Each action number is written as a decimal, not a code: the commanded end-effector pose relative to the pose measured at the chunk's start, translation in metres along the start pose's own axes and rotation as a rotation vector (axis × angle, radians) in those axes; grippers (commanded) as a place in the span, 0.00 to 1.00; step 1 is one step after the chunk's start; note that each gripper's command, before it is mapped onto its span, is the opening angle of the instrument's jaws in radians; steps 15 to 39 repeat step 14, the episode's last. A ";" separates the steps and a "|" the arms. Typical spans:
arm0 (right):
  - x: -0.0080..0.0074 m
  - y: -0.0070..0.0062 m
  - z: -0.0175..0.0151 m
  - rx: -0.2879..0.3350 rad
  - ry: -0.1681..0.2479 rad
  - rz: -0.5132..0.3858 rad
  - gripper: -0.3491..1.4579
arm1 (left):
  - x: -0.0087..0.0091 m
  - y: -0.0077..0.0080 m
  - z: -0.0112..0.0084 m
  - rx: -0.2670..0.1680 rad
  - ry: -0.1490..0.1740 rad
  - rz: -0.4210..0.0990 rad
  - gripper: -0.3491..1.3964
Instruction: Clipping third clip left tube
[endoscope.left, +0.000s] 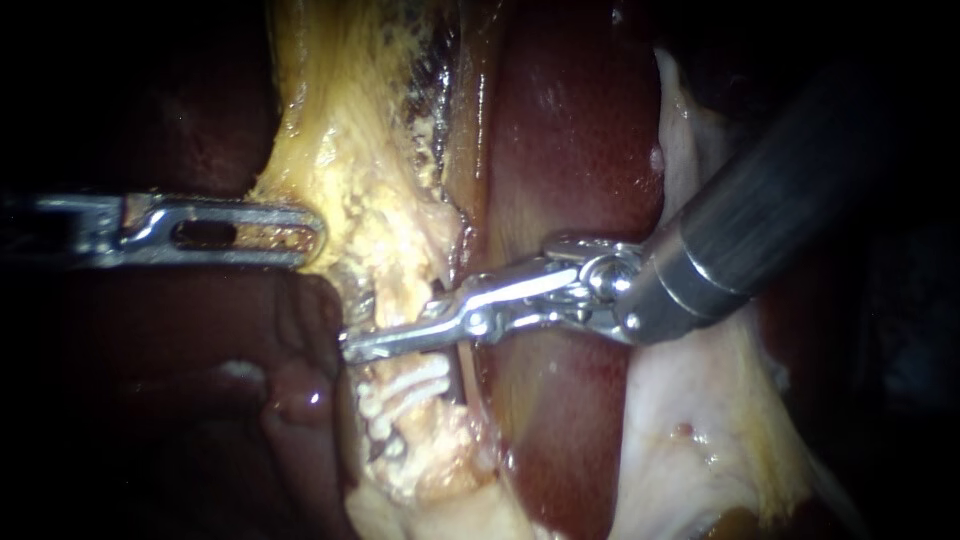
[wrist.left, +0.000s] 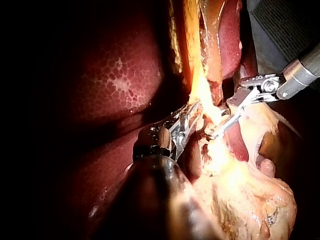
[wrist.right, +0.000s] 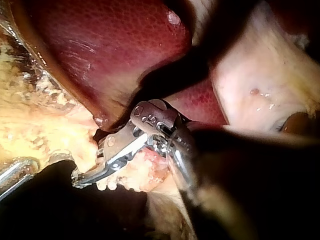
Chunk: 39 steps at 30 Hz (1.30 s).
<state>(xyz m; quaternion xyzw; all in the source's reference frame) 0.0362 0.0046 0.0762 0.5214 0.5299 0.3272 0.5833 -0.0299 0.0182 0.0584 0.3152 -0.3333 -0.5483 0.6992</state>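
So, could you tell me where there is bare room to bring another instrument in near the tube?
Free: the bare liver above my right instrument, and the pale tissue below its shaft. Crowded: the yellow tissue between my left instrument and the right one, with clips just beneath.

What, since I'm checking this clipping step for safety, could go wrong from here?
1. The right instrument reaches across the yellow tissue just above the white clips; a new clip might crowd or overlap them.
2. The left instrument grips the same tissue at its edge; a slip or a harder pull might tear it.
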 end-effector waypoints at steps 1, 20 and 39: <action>0.0000 0.0001 0.0000 -0.002 -0.002 -0.001 0.00 | 0.0000 0.0000 0.0000 0.000 0.000 0.000 0.00; -0.0005 0.0003 0.0001 0.001 -0.014 0.013 0.00 | 0.0000 0.0000 0.0000 0.000 0.000 0.000 0.00; -0.0005 0.0003 0.0001 0.001 -0.014 0.013 0.00 | 0.0000 0.0000 0.0000 0.000 0.000 0.000 0.00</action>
